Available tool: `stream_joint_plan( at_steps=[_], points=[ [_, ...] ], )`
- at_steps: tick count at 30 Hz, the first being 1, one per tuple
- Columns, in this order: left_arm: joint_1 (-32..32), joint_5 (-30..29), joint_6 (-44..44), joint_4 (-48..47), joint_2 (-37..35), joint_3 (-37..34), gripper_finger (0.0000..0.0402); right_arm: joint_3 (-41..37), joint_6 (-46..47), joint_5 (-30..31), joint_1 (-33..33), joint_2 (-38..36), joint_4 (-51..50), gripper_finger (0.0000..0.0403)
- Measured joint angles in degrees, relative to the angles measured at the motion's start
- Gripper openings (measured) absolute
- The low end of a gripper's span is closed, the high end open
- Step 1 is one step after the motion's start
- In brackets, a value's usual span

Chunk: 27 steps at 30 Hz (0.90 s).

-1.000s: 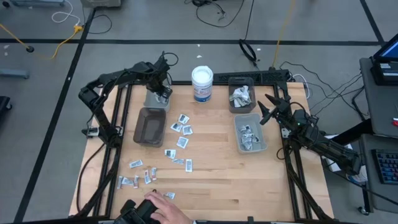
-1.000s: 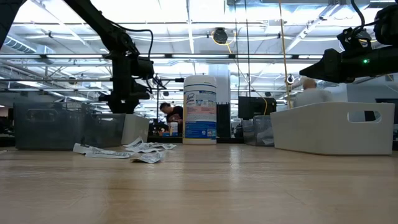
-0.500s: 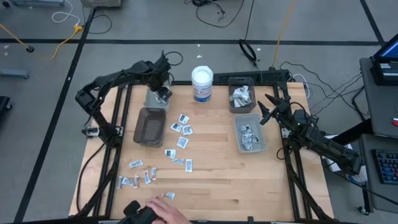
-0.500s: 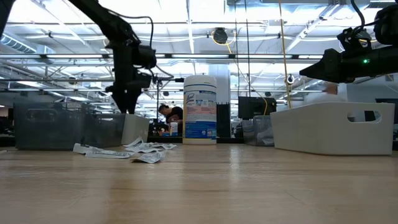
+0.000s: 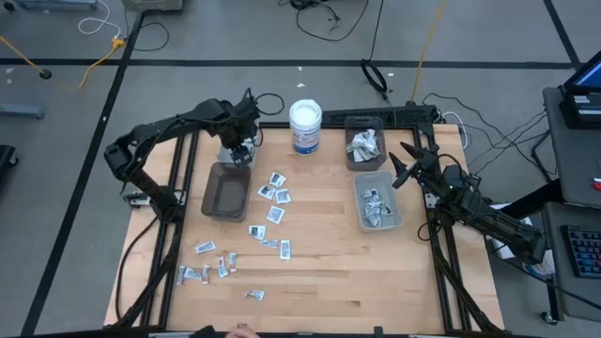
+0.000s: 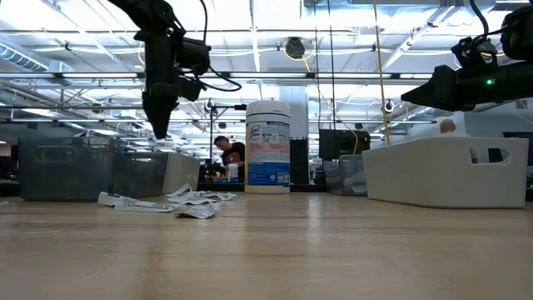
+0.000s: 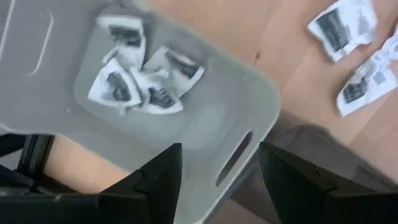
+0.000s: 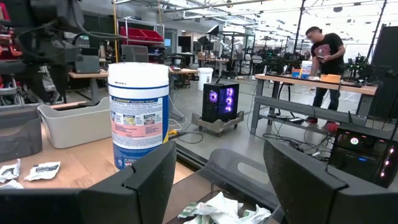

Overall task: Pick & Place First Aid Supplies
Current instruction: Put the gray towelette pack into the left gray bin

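Packets [image 5: 273, 192] lie scattered mid-table, some in the far-left bin [image 7: 205, 112]; we hold our left gripper [image 5: 242, 146] spread above it, our right gripper [image 5: 402, 164] spread by the right bins [image 5: 377, 200].

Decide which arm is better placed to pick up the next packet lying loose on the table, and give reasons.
Probably the left. Its gripper hangs open over the small grey bin, near the loose packets. The right gripper waits beside the right-hand bins.

My two arms were slim black jointed tubes with thin black cables looped along them. My left gripper [image 5: 246, 143] and right gripper [image 5: 406, 161] each carried two matte black wedge-shaped fingers [image 7: 155, 183].
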Motion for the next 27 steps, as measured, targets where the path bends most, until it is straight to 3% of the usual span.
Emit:
stream_joint_plan(
  at_steps=[19,27],
  points=[
    [-29.15,0.23,-12.74,1.71,0.07,0.02,0.0218,0.00,-0.01,0.00,0.00,0.00,0.00,0.0238],
    [-37.10,0.40,-15.72,1.42,0.09,0.02,0.0218,0.00,0.01,-0.01,-0.01,0.00,0.00,0.0238]
  ],
)
